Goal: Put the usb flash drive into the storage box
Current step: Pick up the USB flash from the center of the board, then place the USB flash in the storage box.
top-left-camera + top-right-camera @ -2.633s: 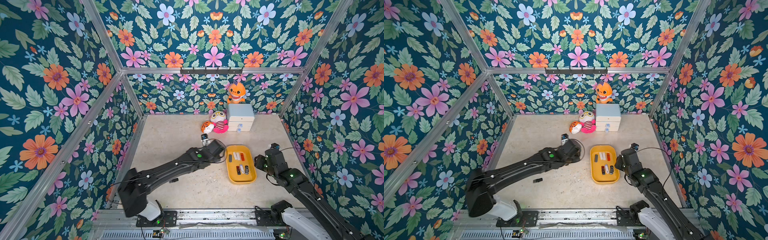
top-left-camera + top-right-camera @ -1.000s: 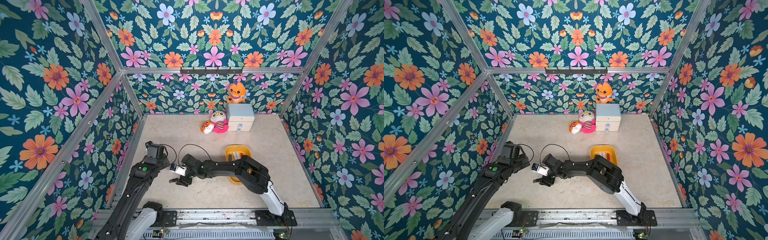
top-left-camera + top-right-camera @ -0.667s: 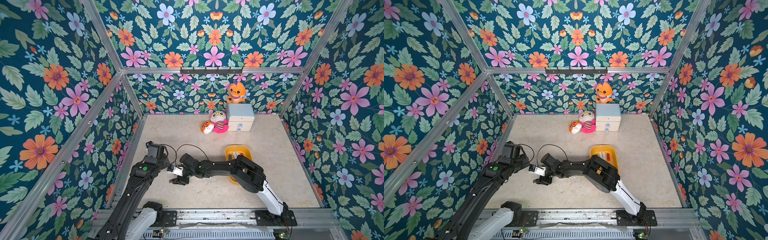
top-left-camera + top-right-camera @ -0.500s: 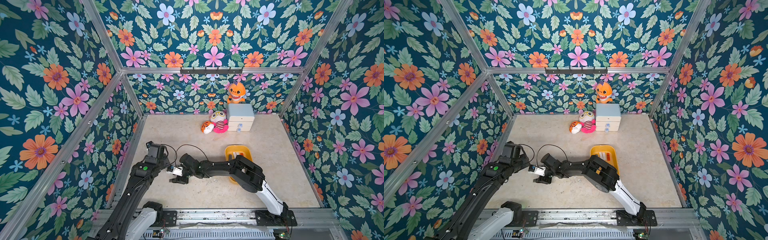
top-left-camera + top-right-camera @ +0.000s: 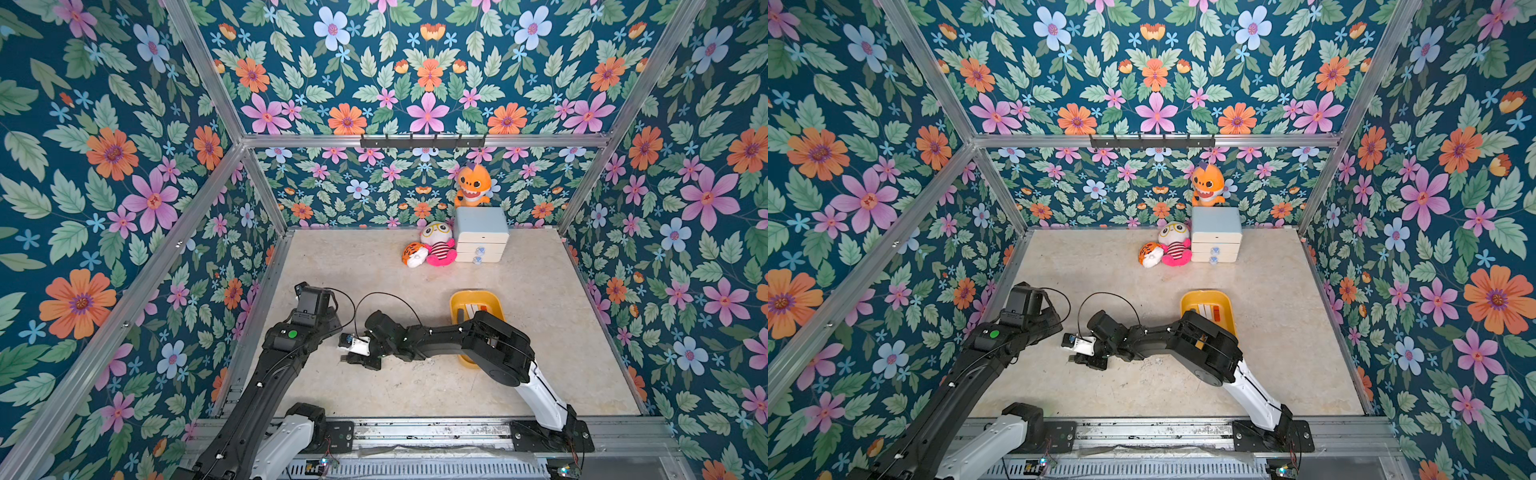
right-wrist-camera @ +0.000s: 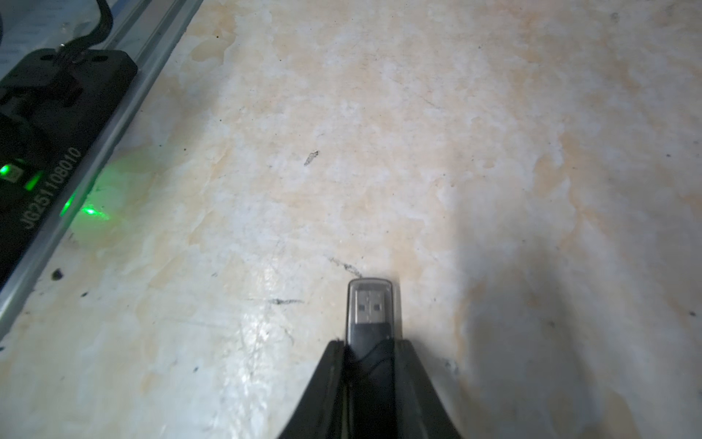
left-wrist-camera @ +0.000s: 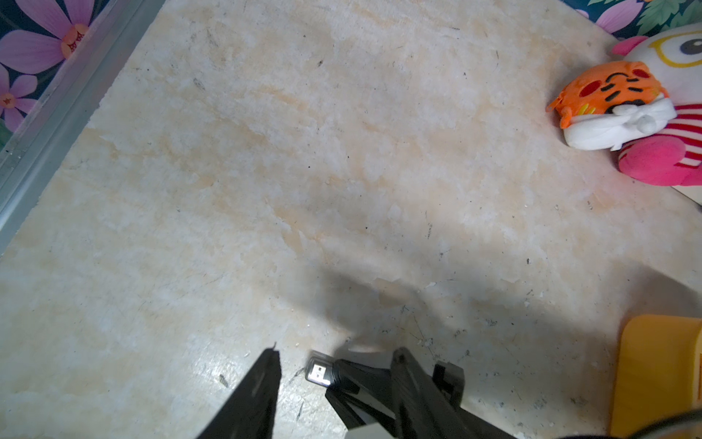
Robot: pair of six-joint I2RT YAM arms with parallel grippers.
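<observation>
The right fingers (image 6: 330, 384) were clamped on the black body of the flash drive (image 6: 370, 308), one on each side, with the clear-capped metal plug sticking out past their tips. The drive was held level and very low over the bench (image 5: 415, 386); whether it touched the surface could not be told. In both top views this grip sat toward the near left part of the bench, well apart from the yellow tray (image 5: 456, 305). The tray lay farther right, with the right arm (image 5: 490, 345) crossing over its near end. A few small items, white and orange, showed in the tray's far end. The left fingers (image 7: 258, 391) stood apart and held nothing. They were well above the right ones, so that the drive showed between them in the left wrist view. Against the back wall stood a pale drawer cabinet (image 5: 480, 232) with plush toys (image 5: 436, 249) beside it and an orange one behind.
</observation>
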